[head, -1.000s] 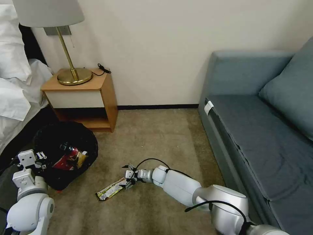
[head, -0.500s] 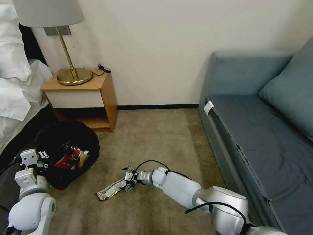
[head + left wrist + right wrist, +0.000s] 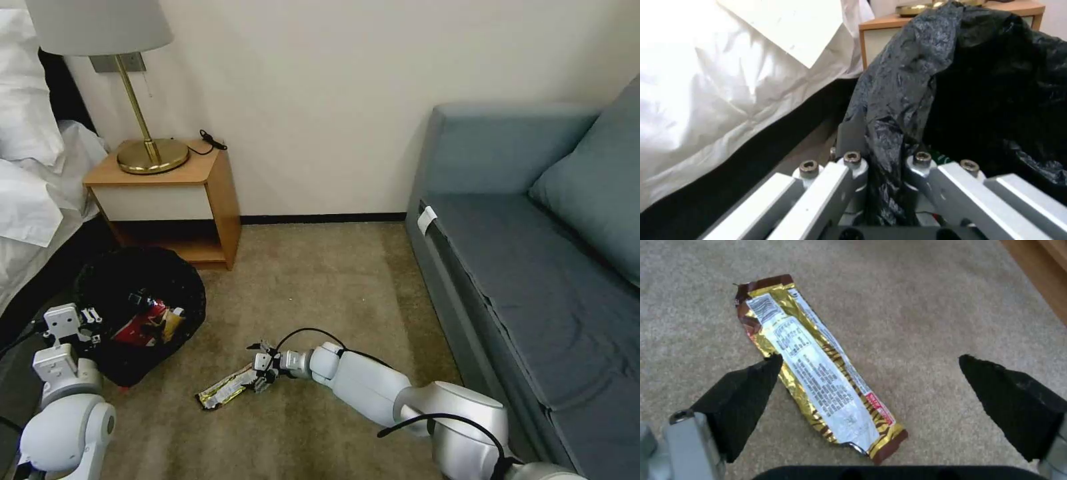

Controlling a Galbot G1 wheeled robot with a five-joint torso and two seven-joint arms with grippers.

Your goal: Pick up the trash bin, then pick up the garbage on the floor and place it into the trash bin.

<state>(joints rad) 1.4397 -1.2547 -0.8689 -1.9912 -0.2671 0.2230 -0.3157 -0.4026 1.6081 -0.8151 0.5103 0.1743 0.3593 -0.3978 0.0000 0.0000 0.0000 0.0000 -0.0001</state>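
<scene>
The trash bin (image 3: 143,280), lined with a crinkly black bag, sits on the carpet at the left with red-and-white and yellow garbage (image 3: 147,325) inside. My left gripper (image 3: 88,327) is shut on the bin's near rim; the left wrist view shows its fingers (image 3: 853,166) pinching the black bag of the trash bin (image 3: 996,83). A yellow-silver snack wrapper (image 3: 223,390) lies flat on the floor. My right gripper (image 3: 261,367) hovers low at the wrapper's near end. It is open, and its black fingertips (image 3: 751,383) straddle the wrapper (image 3: 818,373) without touching it.
A wooden nightstand (image 3: 220,193) with a brass lamp (image 3: 150,157) stands just behind the bin. White bedding (image 3: 27,200) lies to the left, and a grey-blue sofa (image 3: 533,267) runs along the right. Open carpet (image 3: 320,287) lies between them.
The left gripper and the bin have shifted slightly to the right and away. The right gripper has stayed at about the same height over the wrapper, which has not moved.
</scene>
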